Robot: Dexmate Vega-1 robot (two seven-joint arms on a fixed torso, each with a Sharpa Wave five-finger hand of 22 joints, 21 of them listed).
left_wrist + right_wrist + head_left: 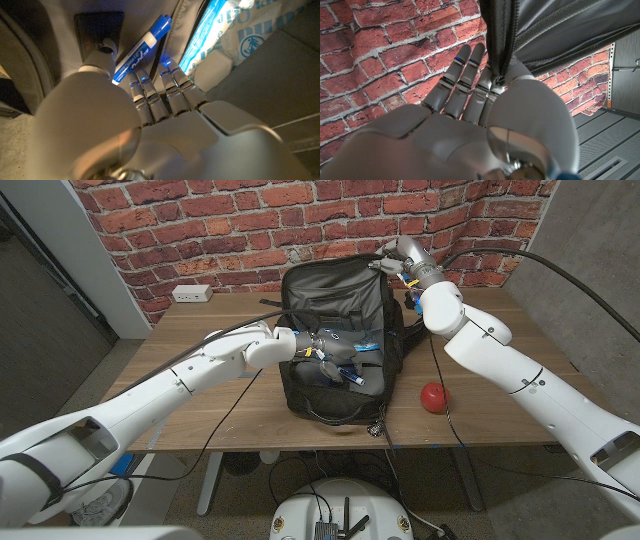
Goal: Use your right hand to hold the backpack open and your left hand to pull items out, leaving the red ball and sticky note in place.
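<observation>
A black backpack [335, 330] lies open in the middle of the wooden table [200, 410]. My right hand [400, 258] grips the raised flap's zip edge [499, 45] between thumb and fingers at the back. My left hand [322, 348] reaches inside the bag with its fingers [160, 90] curled. A blue marker [142, 47] lies between the left thumb and fingers. A blue-and-white packet [220, 30] lies just beyond the fingertips, and also shows as the packet [366, 345] inside the bag. A red ball [433, 396] sits on the table to the right of the bag.
A white socket strip [190, 293] lies at the table's back left corner. A brick wall [250, 230] stands close behind the table. Black cables [445, 395] trail over the table by the red ball and the front edge.
</observation>
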